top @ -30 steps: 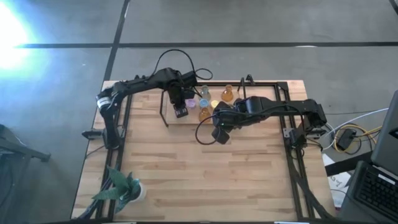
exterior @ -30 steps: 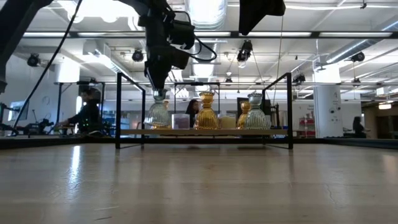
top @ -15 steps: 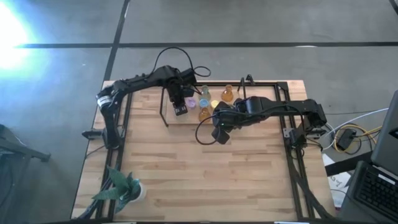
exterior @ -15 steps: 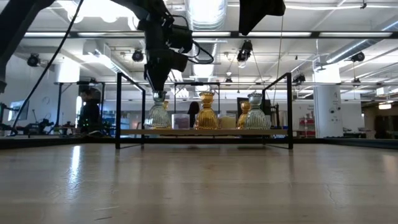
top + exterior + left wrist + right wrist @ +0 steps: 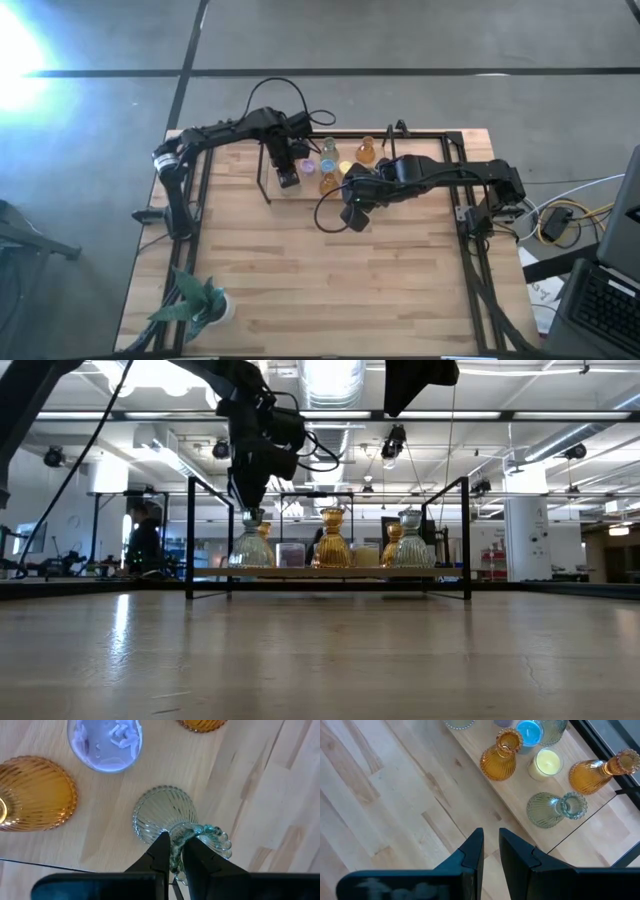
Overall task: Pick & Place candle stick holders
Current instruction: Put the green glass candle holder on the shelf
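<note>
Several glass candle stick holders stand in a cluster at the table's far middle: an amber one (image 5: 328, 184), a purple one (image 5: 306, 165), a blue one (image 5: 328, 166), a yellow one (image 5: 345, 168), another amber one (image 5: 366, 152) and a grey-green one (image 5: 549, 810). My left gripper (image 5: 288, 175) is shut on a further grey-green ribbed holder (image 5: 161, 815) at the cluster's left end, which also shows in the low view (image 5: 248, 548). My right gripper (image 5: 352, 215) hangs slightly open and empty above the bare table, on the near side of the cluster. My left gripper pinches the beaded rim (image 5: 201, 833) of the grey-green holder's narrow neck between its two fingers (image 5: 161, 851), coming from above and pointing down. The holder stays upright below the fingers. Its base is level with the other holders' bases; whether it touches the wood, I cannot tell.
A black metal frame (image 5: 264, 176) stands around the cluster, with posts (image 5: 190, 535) and a top bar. A leafy green plant in a white pot (image 5: 197, 305) stands at the near left corner. Bare wood (image 5: 330, 290) lies on the near half. People show in the room behind.
My left gripper has gone down a little, still shut on the grey-green holder's neck. The holder is still upright, beside the purple holder.
</note>
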`<control>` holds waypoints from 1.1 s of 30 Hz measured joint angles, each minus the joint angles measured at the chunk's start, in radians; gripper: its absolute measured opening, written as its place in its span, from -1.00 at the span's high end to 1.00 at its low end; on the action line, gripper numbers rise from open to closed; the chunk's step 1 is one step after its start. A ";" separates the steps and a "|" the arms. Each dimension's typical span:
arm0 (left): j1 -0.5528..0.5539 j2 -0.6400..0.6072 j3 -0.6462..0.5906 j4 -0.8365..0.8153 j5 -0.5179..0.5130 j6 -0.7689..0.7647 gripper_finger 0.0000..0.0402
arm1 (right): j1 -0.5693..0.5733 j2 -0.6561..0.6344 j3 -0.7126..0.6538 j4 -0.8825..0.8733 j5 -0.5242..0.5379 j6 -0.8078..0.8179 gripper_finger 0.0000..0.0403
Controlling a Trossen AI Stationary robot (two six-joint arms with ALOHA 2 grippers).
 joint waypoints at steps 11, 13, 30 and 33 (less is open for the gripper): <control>0.011 0.000 -0.001 0.001 -0.008 0.007 0.83 | 0.001 0.000 0.000 0.000 0.000 0.005 0.74; 0.011 0.000 -0.001 0.001 -0.019 0.007 0.83 | 0.001 0.000 0.000 0.000 0.000 0.006 0.74; 0.014 0.000 0.000 0.000 -0.089 0.014 0.64 | 0.001 0.000 0.000 0.000 -0.001 0.007 0.74; 0.014 0.001 0.016 -0.014 -0.090 0.014 0.62 | 0.001 0.000 0.000 0.000 -0.001 0.004 0.74</control>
